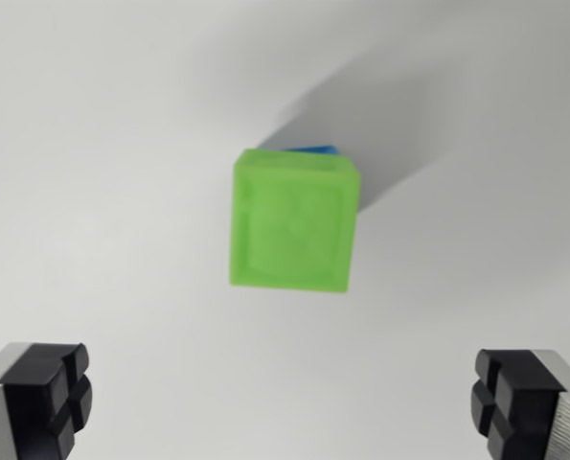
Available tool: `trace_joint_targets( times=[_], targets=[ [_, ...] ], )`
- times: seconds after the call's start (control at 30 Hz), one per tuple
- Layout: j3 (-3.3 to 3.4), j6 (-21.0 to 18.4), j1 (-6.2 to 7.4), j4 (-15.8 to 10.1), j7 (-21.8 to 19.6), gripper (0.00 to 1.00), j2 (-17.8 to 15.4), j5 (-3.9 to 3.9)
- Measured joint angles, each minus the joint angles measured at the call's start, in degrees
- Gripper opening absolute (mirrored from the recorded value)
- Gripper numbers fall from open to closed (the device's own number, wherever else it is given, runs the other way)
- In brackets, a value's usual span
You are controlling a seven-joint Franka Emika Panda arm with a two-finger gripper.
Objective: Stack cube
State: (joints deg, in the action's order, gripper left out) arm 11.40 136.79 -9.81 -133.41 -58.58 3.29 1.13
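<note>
two cubes show near the middle of the wrist view, one almost wholly hidden by the other: the green cube [292, 222] sits on top of a blue cube [315, 149], and only a thin blue sliver peeks out past the green one's upper edge. how squarely the green cube rests on the blue one is hard to judge, since nearly all of the lower cube is covered. the green cube's top face has a shallow square recess, slightly blurred. both stand on a plain white table [102, 192], with a soft grey shadow stretching up and to the wrist view's right. the gripper [283, 398] is spread wide and holds nothing; its black fingertips [47, 393] sit in the bottom corners, well apart from the cubes, and each is cut off by the frame edge, so only their tips and a bit of grey metal housing can be seen.
</note>
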Motion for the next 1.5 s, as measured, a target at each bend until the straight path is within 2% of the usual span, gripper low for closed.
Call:
trace_joint_targets(
  times=[0.3,0.6,1.1,1.5],
  targets=[
    [0.00,-5.8,0.00,2.0,-0.8,1.00,-3.8,-1.05],
    [0.00,-11.1,0.00,4.6,-1.2,1.00,-6.8,-1.69],
    [-0.13,-18.3,0.00,8.9,-1.7,1.00,-9.7,-2.19],
    [-0.25,-21.7,0.00,11.2,-1.8,1.00,-10.7,-2.33]
  ],
)
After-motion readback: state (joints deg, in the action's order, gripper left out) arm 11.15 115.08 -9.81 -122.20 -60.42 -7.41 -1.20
